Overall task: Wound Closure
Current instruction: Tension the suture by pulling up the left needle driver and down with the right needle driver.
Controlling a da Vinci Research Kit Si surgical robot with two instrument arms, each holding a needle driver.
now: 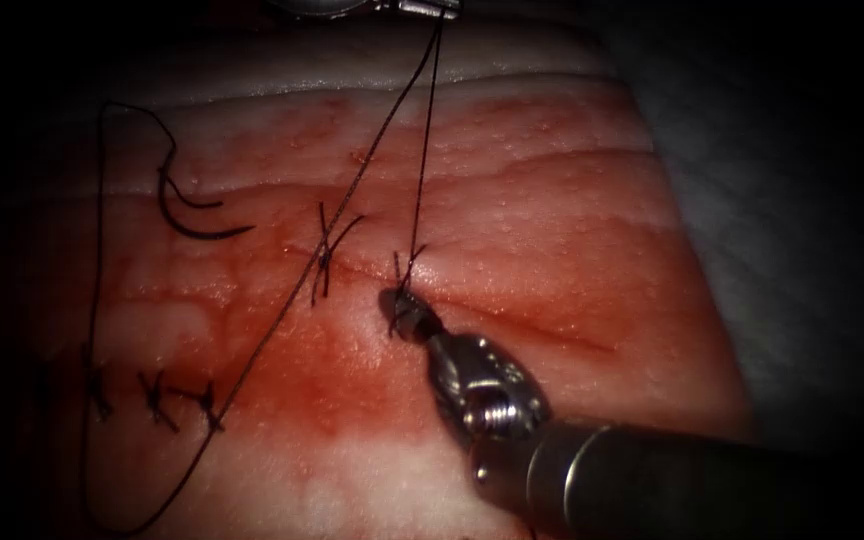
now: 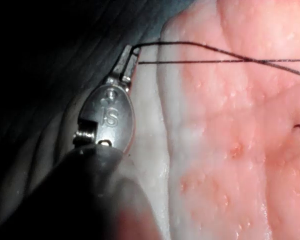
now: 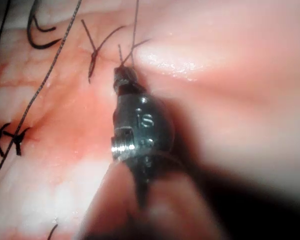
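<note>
Now, step in hand: as I judge it, a knot is being tied or set at the stitch near the middle of the cut (image 1: 512, 312); both tools hold thread and the needle lies free.
Left pincer (image 2: 131, 59): pressed together on the thread (image 2: 200, 52) at the far edge of the tissue (image 2: 215, 165); two strands leave its tip and run over the tissue toward the cut.
Right pincer (image 1: 394, 305): low on the tissue, just at the cut, with its tip touching the knot (image 1: 410, 262); it seems to pinch a short thread end there, and the jaws look pressed together.
Needle (image 1: 197, 222): it lies loose on the tissue toward the far left corner, on the far side of the cut, well apart from both tools; no tool holds it, and I cannot tell for certain whether its point rests in the tissue.
Thread path: one strand goes from the left pincer down to the knot; the other crosses the older stitch (image 1: 327, 255) and makes a long loop along the left edge up to the needle.
Other stitches (image 1: 157, 395): three dark knots are near the left edge of the tissue, with red fluid (image 1: 352, 390) around them.
Next move, my judgement: it calls for opposite, even tension on both strands, kept low and along the cut, so the knot sits flat and the tissue does not tear.
Risk: the long loop can catch on the older stitch.
</note>
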